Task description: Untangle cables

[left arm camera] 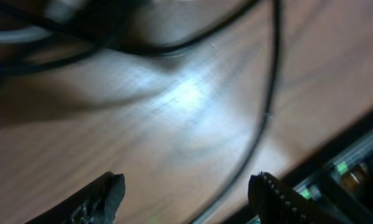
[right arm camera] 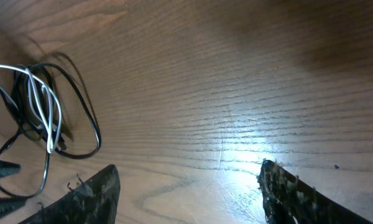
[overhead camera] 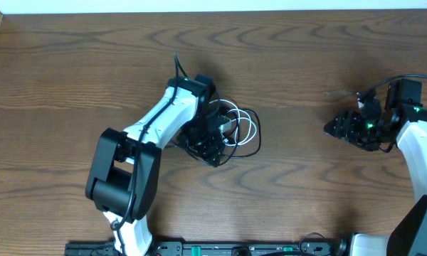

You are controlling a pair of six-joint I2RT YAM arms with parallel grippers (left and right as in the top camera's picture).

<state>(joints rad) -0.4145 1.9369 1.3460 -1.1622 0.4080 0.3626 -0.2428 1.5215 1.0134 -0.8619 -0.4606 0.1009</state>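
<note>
Hovering low over tangle (overhead camera: 236, 131) of black cable (right arm camera: 98, 140) and white cable (right arm camera: 57, 118) on counter (overhead camera: 306, 57), left fingers (overhead camera: 212, 148) spread, 1 black strand between. Holding right fingers (overhead camera: 339, 126) spread, empty, well right of tangle. Could pinch both cables together, tightening knot.

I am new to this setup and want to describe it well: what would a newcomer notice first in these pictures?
First, the cables, one black and one white, tangled in loops near the middle of the wooden table. The left arm reaches over them, jaws open low above the wood, with a black strand lying between them. The right arm is far to the right, jaws open over bare wood.
</note>
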